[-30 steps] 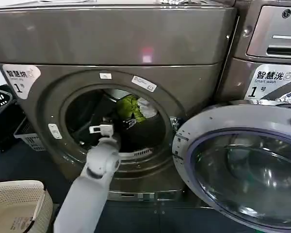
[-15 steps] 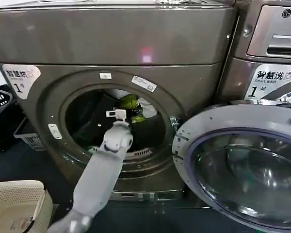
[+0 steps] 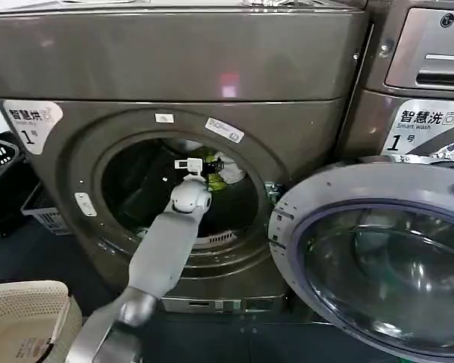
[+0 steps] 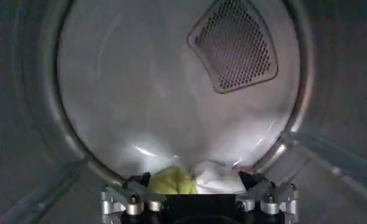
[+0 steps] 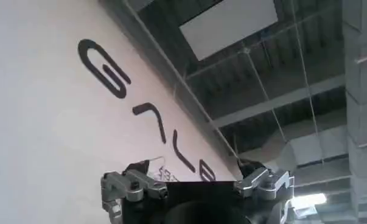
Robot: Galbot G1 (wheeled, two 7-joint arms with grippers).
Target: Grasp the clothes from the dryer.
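The dryer [image 3: 174,68] stands in front of me with its round drum opening uncovered. Deep inside lie the clothes [image 3: 218,178], a yellow-green piece [image 4: 171,181] beside a white-grey piece [image 4: 218,179], resting low against the drum's back wall. My left arm reaches through the opening, and my left gripper [image 4: 192,181] is open, its fingers [image 4: 134,181] spread wide on either side of the bundle. I cannot tell whether they touch the fabric. My right gripper [image 5: 192,173] is open and holds nothing, pointing up at a white wall with black lettering.
The dryer's glass door [image 3: 378,257] hangs open at the right. A machine with an LG logo [image 3: 431,53] stands behind it. A white basket [image 3: 23,318] sits at the lower left, with dark baskets [image 3: 7,174] left of the dryer.
My left arm has pushed down and deeper into the drum, from its front to the clothes at the back.
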